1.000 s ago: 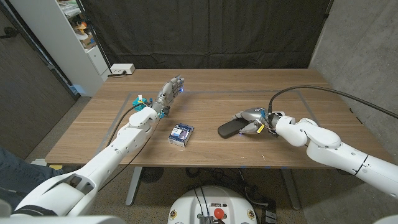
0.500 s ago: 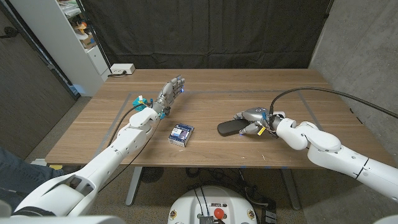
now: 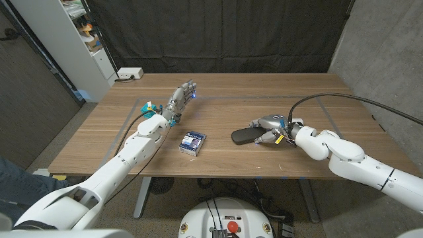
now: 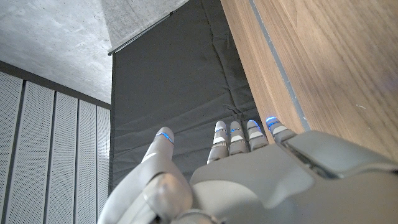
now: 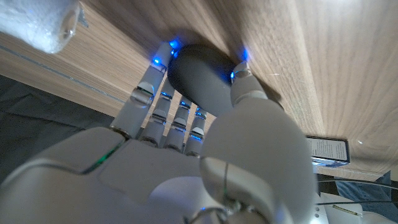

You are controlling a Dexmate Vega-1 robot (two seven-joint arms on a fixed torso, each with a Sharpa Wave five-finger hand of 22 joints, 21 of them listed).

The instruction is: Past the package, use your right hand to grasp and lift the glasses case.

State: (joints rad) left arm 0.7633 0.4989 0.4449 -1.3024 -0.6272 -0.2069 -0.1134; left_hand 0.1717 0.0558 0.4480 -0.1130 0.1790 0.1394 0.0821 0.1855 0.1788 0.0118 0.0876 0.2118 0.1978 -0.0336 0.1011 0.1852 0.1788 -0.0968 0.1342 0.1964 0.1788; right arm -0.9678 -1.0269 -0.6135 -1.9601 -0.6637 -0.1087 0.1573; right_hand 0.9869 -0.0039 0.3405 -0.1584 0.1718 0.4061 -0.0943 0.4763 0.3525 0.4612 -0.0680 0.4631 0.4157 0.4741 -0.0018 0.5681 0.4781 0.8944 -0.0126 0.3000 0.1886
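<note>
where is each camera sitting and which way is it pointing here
Head view: on the robot's head, looking down over the table; both arms, left hand, right hand at the glasses case.
Left wrist view: on the left wrist, along the left hand toward the table edge and dark curtain.
Right wrist view: on the right wrist, along the right hand around the glasses case.
Shared: head and right wrist views both show the package.

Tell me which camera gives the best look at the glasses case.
The head view: the whole dark glasses case lies on the table under the right hand. The right wrist view shows one rounded end between fingers; the left wrist view doesn't help.
</note>
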